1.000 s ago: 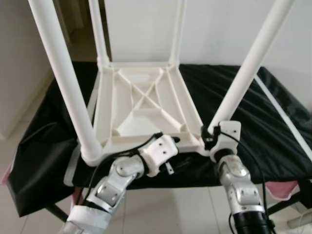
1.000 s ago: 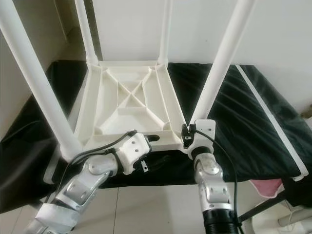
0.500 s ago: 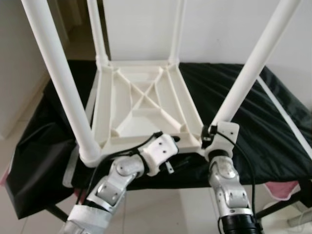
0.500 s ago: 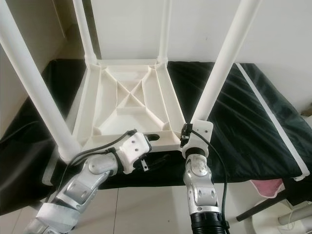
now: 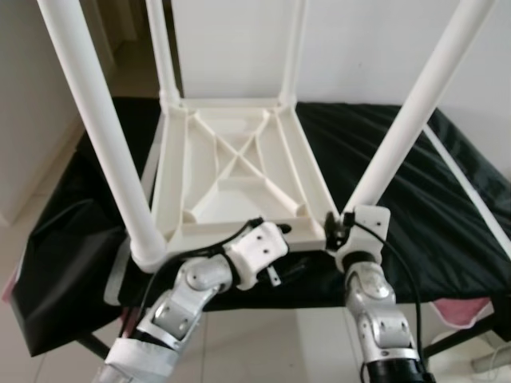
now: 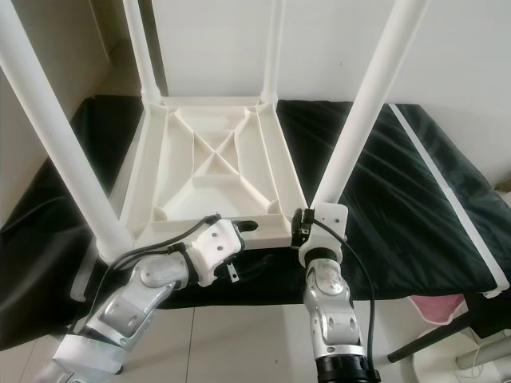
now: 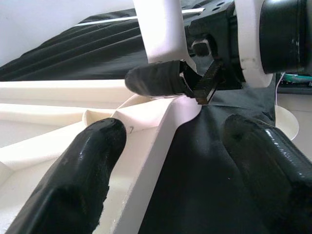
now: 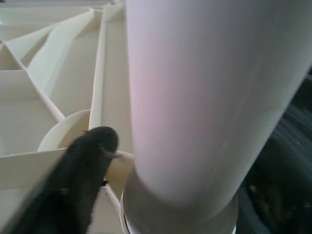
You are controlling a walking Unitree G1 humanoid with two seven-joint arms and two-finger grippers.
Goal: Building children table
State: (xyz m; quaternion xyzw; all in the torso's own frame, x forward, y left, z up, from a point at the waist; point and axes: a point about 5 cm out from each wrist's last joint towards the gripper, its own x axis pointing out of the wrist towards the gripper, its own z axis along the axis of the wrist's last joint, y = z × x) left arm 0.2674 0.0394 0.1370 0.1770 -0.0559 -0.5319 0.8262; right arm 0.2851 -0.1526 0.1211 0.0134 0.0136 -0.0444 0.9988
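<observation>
Upturned on a black-draped surface (image 5: 447,215): the white children's table (image 5: 235,171), underside up, ribs crossing in an X, four white legs rising from its corners; near-left leg (image 5: 100,132) and near-right leg (image 5: 411,120) standing tall toward the camera.

Left hand (image 7: 170,180) at the near edge of the tabletop, spread wide and grasping nothing; one black finger (image 7: 83,175) resting over the white rim, the other (image 7: 270,168) out over the black cloth, the edge of the tabletop between them; silver left arm (image 5: 188,295) reaching up from below.

Right hand (image 7: 187,83) at the near-right corner, at the base of the near-right leg; one black finger (image 8: 80,178) lying on the inner side of the leg, just beside its round socket, by the tabletop's ribs; the other finger on the outer side of the leg, but cannot tell whether clenched on the leg or slack beside it.

Pale tiled floor (image 5: 263,335) below the near edge.
</observation>
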